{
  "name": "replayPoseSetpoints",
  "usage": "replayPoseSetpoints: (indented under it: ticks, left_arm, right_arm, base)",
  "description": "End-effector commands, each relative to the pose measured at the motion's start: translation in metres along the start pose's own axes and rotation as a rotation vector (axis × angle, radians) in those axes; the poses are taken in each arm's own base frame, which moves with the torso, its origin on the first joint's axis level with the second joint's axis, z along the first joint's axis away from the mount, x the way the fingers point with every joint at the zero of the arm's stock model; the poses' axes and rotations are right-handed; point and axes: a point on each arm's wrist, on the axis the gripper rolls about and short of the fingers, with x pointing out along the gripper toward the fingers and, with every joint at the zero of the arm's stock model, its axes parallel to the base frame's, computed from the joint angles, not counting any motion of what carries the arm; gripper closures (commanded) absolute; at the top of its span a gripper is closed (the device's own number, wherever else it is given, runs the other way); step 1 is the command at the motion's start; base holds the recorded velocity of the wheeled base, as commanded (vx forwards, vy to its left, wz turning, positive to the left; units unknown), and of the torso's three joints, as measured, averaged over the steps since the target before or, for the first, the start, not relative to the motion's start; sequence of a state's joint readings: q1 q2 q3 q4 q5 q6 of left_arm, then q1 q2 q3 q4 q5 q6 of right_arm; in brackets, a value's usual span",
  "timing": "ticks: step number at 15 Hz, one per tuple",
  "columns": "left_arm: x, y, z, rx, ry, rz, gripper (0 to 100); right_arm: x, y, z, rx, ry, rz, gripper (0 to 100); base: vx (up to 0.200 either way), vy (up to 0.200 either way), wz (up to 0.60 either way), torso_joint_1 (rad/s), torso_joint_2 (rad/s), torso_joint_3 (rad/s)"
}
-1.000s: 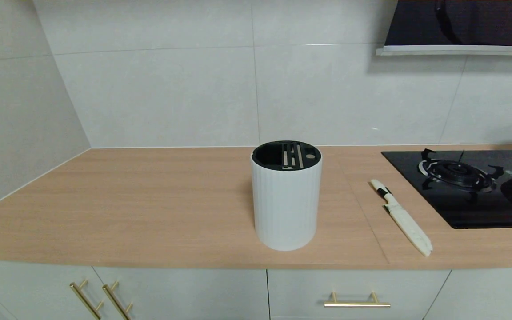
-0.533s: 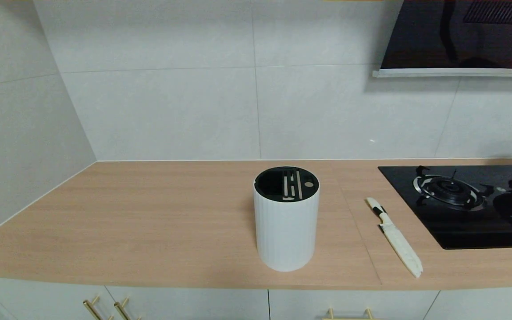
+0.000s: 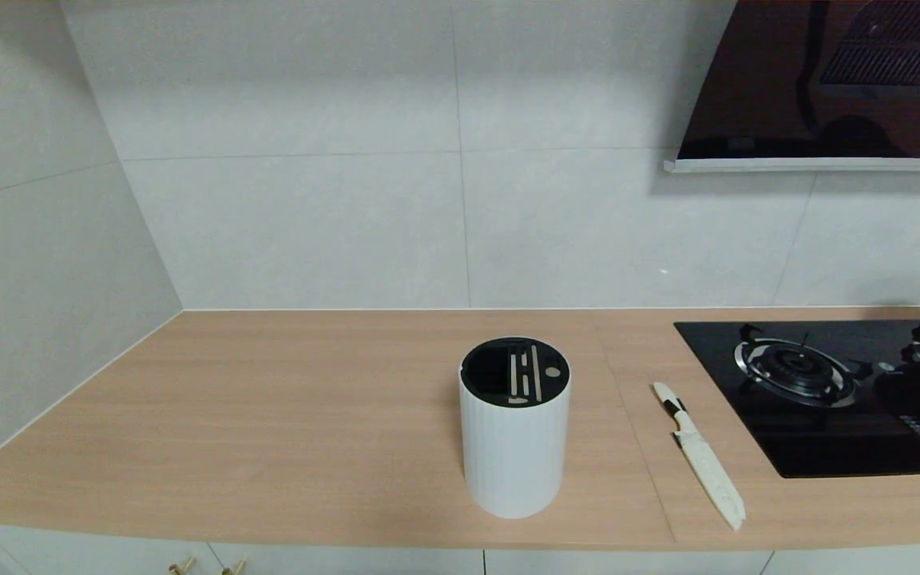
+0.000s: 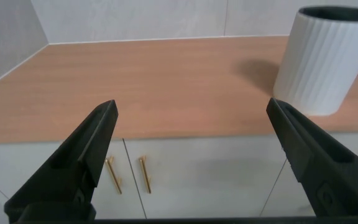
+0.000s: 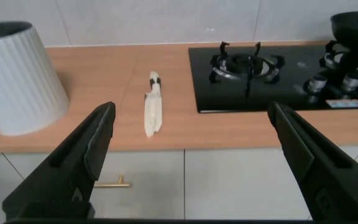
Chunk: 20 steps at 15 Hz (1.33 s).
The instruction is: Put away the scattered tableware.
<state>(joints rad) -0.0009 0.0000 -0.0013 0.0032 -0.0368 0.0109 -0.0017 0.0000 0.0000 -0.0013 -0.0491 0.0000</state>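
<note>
While the left gripper (image 4: 190, 107) and right gripper (image 5: 191, 109) hang released and empty before the countertop (image 3: 308, 415) edge, the white knife (image 3: 698, 455) lies flat between the ribbed knife holder (image 3: 515, 431) and the black hob (image 3: 819, 399).

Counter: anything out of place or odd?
Only the knife: it lies loose on the counter between the white holder and the stove, blade end near the front edge, not in the holder's slots. Nothing spilled or damaged.
</note>
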Motion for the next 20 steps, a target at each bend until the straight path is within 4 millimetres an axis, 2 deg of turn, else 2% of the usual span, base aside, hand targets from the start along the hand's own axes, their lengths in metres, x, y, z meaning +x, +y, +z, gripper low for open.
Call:
replayPoseSetpoints:
  ticks: [1,12,14,16,17,18,20]
  left_arm:
    - [0.000,0.000,0.000,0.000,0.000,0.001,0]
    - [0.000,0.000,0.000,0.001,0.000,-0.001,0]
    - [0.000,0.000,0.000,0.001,0.000,0.001,0]
    - [0.000,0.000,0.000,0.001,0.000,0.001,0]
    - [0.000,0.000,0.000,0.001,0.000,0.001,0]
    - [0.000,0.000,0.000,0.001,0.000,-0.001,0]
    - [0.000,0.000,0.000,0.001,0.000,-0.001,0]
  right_arm:
    - [0.000,0.000,0.000,0.000,0.000,0.000,0]
    - [-0.001,0.000,0.003,-0.004,-0.013,0.000,0]
    - [-0.009,0.000,0.037,0.029,-0.101,0.052,0]
    - [0.005,0.002,0.051,0.023,0.032,0.109,0]
    - [0.007,0.002,0.053,0.020,0.045,0.116,0]
    - [0.032,0.006,0.077,0.013,0.170,0.212,0]
    - [0.064,0.010,0.096,0.021,0.288,0.261,0]
  base:
    - [0.000,0.000,0.00,0.178,-0.38,-0.203]
    - [0.000,0.000,0.00,0.026,-0.05,-0.026]
    - [0.000,0.000,0.00,0.000,0.00,0.000]
    - [0.000,0.000,0.00,0.000,0.00,0.000]
    - [0.000,0.000,0.00,0.000,0.00,0.000]
    - [0.000,0.000,0.00,0.000,0.00,0.000]
    - [0.000,0.000,0.00,0.000,0.00,0.000]
